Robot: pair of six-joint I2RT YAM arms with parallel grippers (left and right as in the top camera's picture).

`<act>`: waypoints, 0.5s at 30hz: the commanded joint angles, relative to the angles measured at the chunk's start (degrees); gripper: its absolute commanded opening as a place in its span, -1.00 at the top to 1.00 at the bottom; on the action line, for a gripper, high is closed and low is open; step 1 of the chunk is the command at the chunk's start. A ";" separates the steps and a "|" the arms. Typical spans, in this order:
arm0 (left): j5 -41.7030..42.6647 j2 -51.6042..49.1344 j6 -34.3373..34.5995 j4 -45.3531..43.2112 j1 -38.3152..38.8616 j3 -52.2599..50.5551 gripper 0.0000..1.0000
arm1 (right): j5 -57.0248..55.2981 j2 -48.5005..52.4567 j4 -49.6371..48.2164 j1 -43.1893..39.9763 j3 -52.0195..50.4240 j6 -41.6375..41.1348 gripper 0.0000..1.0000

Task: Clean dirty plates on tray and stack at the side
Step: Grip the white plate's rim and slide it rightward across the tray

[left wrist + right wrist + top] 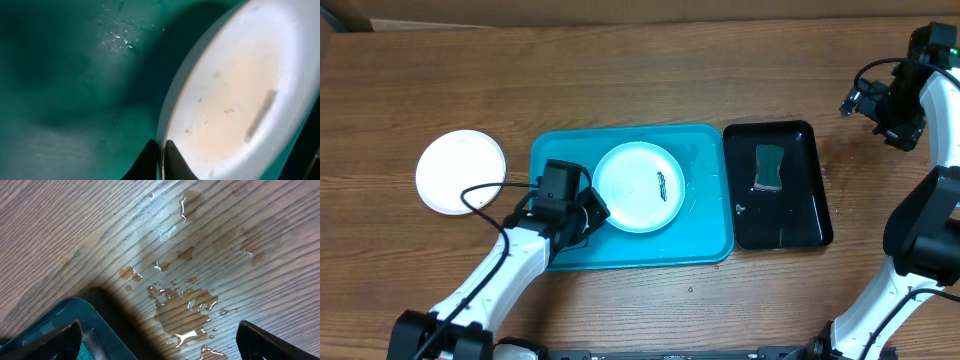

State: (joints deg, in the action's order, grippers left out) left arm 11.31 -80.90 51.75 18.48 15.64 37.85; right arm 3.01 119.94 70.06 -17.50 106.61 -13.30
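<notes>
**Left pincer on the plate rim, right one parked over a puddle**

The black tray [790, 225] with a sponge [769, 167] in it sits just beside the tray [710, 245] on the right. A white plate [461, 172] lies on the worktop [640, 80] off to the left, apart from the tray. The smeared plate [638, 188] is in the tray, and the left pincer [161, 152] is clamped on its left rim. The right pincer [160, 325] hangs spread wide over a puddle [185, 310] by the black tray's corner. Tray floor shows right of the plate.
</notes>
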 commanded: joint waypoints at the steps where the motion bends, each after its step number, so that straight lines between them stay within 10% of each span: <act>1: 0.04 -1.20 0.07 -1.14 0.66 -0.17 0.41 | 0.07 -1.42 -0.22 -0.15 1.03 -0.24 -1.00; 5: 2.67 -1.05 -10.71 2.36 -0.96 3.89 -0.03 | 0.07 -1.42 -0.20 -0.15 1.03 -0.26 -1.00; 15: -5.33 -2.89 -25.22 32.11 -6.62 29.05 0.02 | 0.07 -1.42 -0.22 -0.15 1.03 -0.24 -1.00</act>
State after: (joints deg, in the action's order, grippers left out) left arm 9.96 -82.54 33.06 48.42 9.21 62.54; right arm 3.01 119.94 70.06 -17.50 106.61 -13.28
